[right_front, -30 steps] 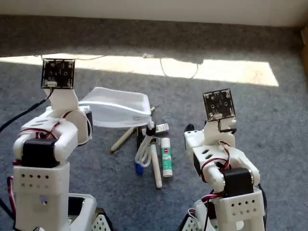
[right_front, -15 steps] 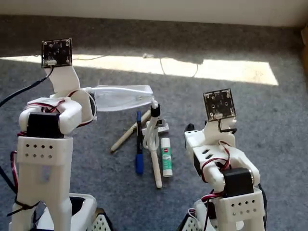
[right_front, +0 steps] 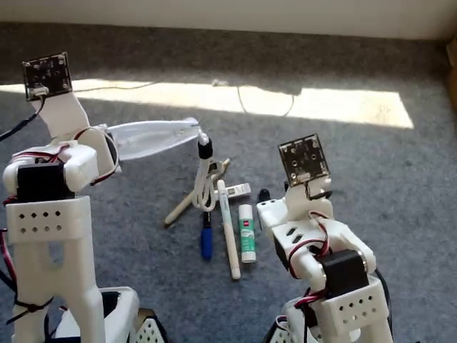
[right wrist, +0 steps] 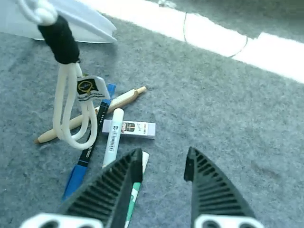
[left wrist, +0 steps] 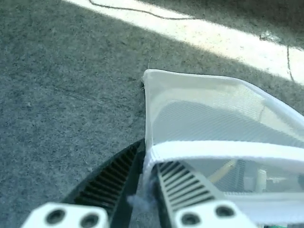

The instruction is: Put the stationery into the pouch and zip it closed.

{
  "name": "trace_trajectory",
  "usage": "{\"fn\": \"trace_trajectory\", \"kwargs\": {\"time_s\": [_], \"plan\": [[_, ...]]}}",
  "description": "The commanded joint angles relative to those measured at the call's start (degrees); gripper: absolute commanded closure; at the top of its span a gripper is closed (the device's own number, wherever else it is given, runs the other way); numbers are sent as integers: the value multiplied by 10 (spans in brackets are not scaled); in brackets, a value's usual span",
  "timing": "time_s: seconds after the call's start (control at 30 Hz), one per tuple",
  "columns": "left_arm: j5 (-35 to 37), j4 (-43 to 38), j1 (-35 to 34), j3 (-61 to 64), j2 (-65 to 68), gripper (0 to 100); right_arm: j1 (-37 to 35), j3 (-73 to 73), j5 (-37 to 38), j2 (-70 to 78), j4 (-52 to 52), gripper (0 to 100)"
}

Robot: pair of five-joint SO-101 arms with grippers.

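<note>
Pouch (right_front: pixel 153 137): white, part mesh, held up off the carpet. The left tool (left wrist: pixel 148 161) is clenched on one end of the white hem band, and the body runs straight out from the fingertips. It looks light and limp, likely to sag and fold away from the pinch, so the stitched hem is the firmest place to hold. Cannot tell whether the zip is open. A white cord loop (right wrist: pixel 71 118) with a black toggle (right wrist: pixel 59 40) hangs from the pouch's far end, well off from the left tool, and dangles over the stationery, so it may snag. The right tool (right wrist: pixel 164 156) is released and empty, hovering low over the carpet. The glue stick (right wrist: pixel 135 190) is just under its near finger. Ahead of the tips lie the white pen (right wrist: pixel 113 137) and a small flat box (right wrist: pixel 129 128), with the blue pen (right wrist: pixel 83 156) beside them under the loop and the wooden pen (right wrist: pixel 118 100) farthest out. The pens and glue stick look stiff, light and round and may roll, so pinch them mid-barrel across the axis. The box sits low in the pile and looks harder to get under.
</note>
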Motion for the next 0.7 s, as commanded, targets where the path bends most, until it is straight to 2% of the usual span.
{"fn": "trace_trajectory", "kwargs": {"time_s": [0.0,0.1,0.33,0.5,0.67], "plan": [[0,14,-7,-33,-3,993,-34,-3,-7,0,-12,850],[0,14,-6,-33,-2,993,-43,-5,-29,19,-12,850],[1,18,-5,-33,-5,993,-45,-10,-39,174,-17,850],[1,18,-5,-32,-2,993,-46,-7,-84,225,-73,850],[1,18,-4,-32,-2,993,-65,-7,-95,278,-98,850]]}}
